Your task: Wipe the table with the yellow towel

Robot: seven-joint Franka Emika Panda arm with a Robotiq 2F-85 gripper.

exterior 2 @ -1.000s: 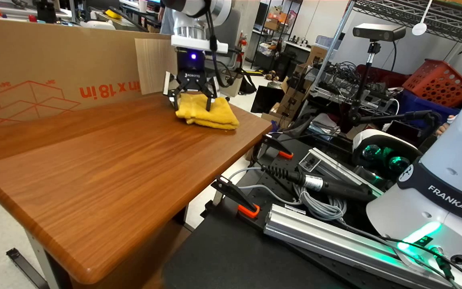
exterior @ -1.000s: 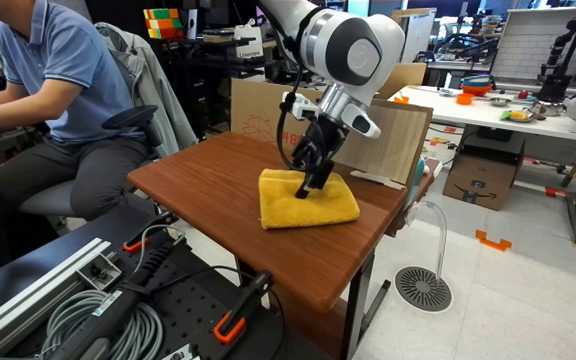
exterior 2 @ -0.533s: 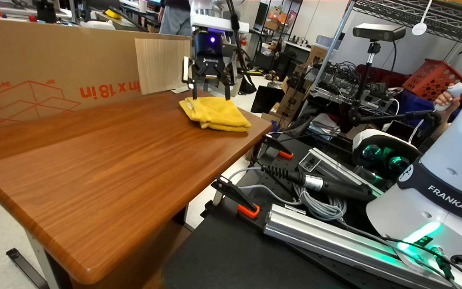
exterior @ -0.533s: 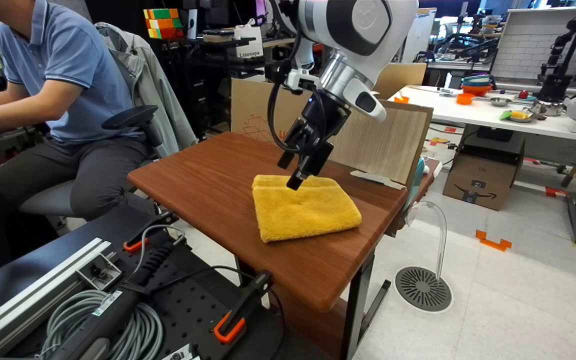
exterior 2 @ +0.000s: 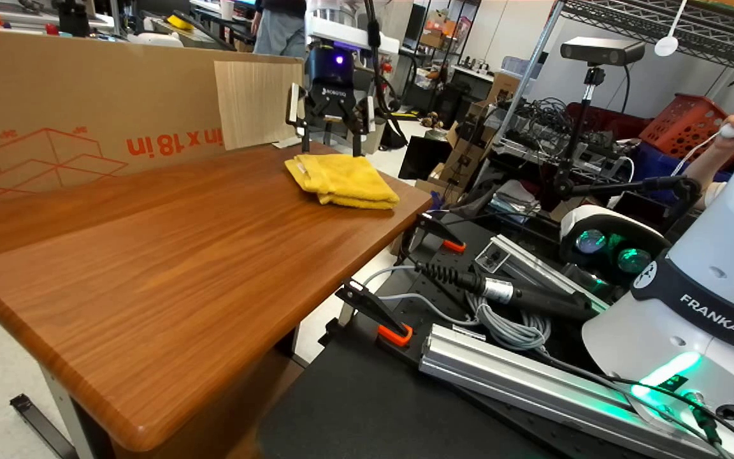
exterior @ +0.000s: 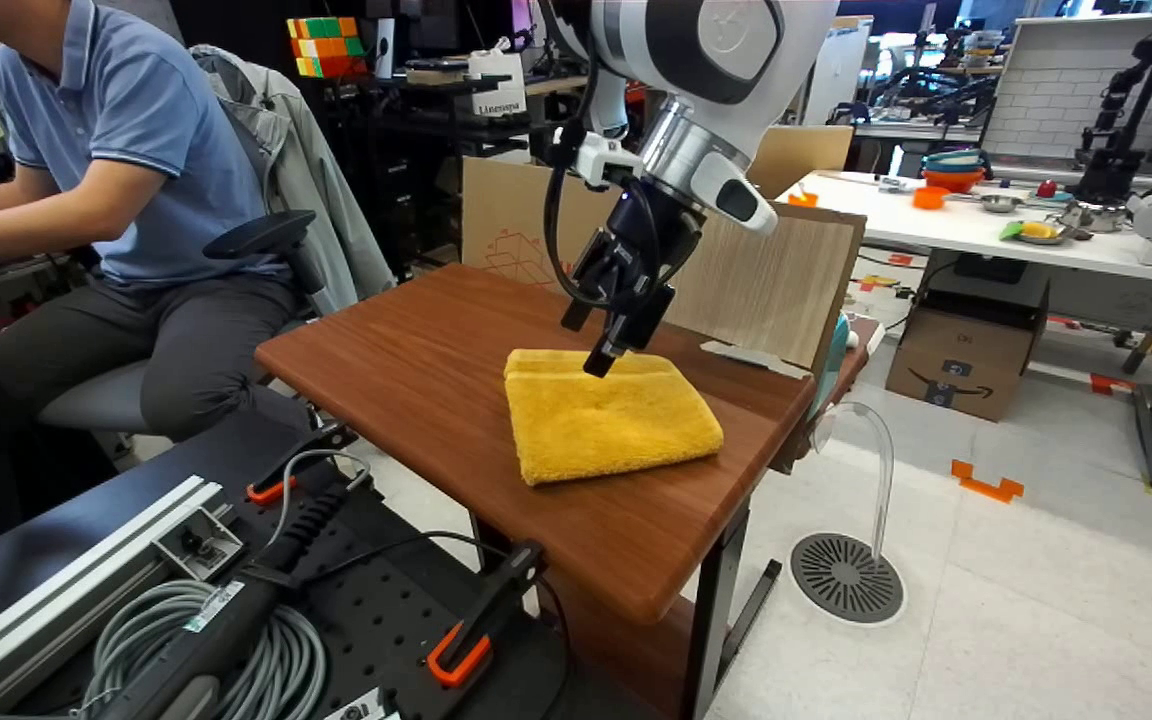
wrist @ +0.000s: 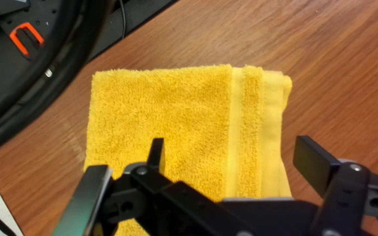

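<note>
Since my gripper is spread wide, it holds nothing; in the wrist view, one finger shows against the yellow towel, the other past its right side. The yellow towel lies folded on the table. I think it will be light, soft and floppy. I'd pinch its fluffy middle, catching every layer. Far left is an orange clamp.

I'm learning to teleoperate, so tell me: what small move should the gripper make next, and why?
Probably lower the open gripper onto the folded yellow towel, to press or grip it for wiping. The towel lies unheld on the wood-grain table, and the wrist view shows the fingers spread above, one over the cloth, one past its banded edge.
</note>
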